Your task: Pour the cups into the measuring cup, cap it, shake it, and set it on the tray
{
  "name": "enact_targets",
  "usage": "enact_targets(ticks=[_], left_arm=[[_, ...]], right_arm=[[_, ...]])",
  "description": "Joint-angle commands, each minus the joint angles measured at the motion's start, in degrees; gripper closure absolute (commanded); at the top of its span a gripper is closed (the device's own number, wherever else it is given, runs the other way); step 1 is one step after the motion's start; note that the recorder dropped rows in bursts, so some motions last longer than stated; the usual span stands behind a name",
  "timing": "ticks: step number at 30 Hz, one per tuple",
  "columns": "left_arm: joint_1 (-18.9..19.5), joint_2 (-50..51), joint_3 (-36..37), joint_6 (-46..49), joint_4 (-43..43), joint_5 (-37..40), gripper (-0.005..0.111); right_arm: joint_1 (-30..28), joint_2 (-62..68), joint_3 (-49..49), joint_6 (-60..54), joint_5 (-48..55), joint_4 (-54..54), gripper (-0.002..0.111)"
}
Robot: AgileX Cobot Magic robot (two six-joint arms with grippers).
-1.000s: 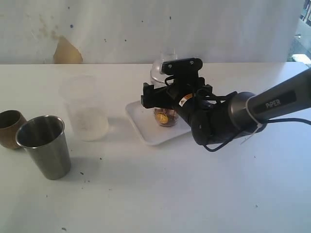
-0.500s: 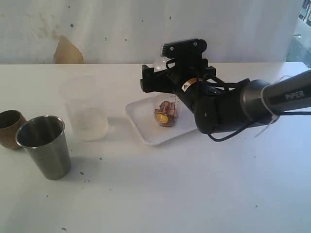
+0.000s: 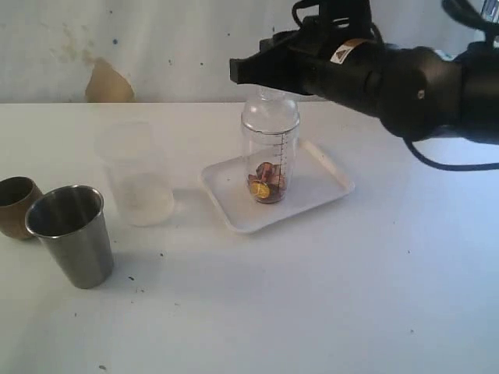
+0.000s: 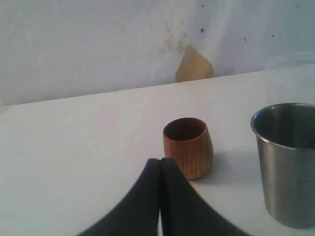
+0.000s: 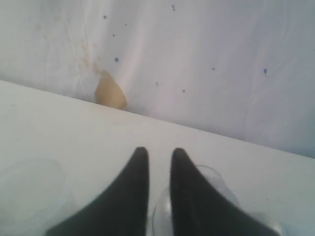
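Observation:
The measuring cup, capped with a clear domed lid and holding brown and gold pieces, stands upright on the white tray. My right gripper hovers above and clear of it, its jaws open by a narrow gap with nothing between them; the lid shows below its fingers. At the left stand the brown cup, the steel tumbler and the frosted cup. My left gripper is shut and empty, well short of the brown cup, with the tumbler beside it.
A white wall with a tan stain runs behind the table's far edge. The frosted cup stands well to the left of the right gripper. The left arm does not show in the exterior view.
My right gripper rose above the measuring cup and narrowed its jaws. The cup stays standing on the tray. The left gripper has not moved.

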Motion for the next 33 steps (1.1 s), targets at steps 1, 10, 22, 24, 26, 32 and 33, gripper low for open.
enact_targets(ticks=[1,10,22,24,26,32,33], left_arm=[[-0.06,-0.15,0.29,-0.13,0.05,0.02,0.107],[-0.06,-0.15,0.29,-0.13,0.05,0.02,0.107],[-0.06,-0.15,0.29,-0.13,0.05,0.02,0.107],[-0.06,-0.15,0.29,-0.13,0.05,0.02,0.107],[-0.06,-0.15,0.29,-0.13,0.05,0.02,0.107],[-0.06,-0.15,0.29,-0.13,0.05,0.02,0.107],[-0.06,-0.15,0.29,-0.13,0.05,0.02,0.107]], right_arm=[[-0.51,-5.01,-0.06,-0.67,8.98,0.25,0.108],[-0.51,-15.55,-0.06,-0.67,18.76,0.25,0.108],[-0.51,-32.03,3.32,-1.12,28.34,-0.20,0.108],[-0.51,-36.07,5.40,-1.12,29.50,-0.20,0.108],[-0.51,-40.17,7.54,-1.34,31.16,-0.20,0.108],[-0.51,-51.93,13.26,-1.26,41.25,0.41,0.108],[-0.51,-53.32,13.37,-0.87,43.61,0.83,0.108]])
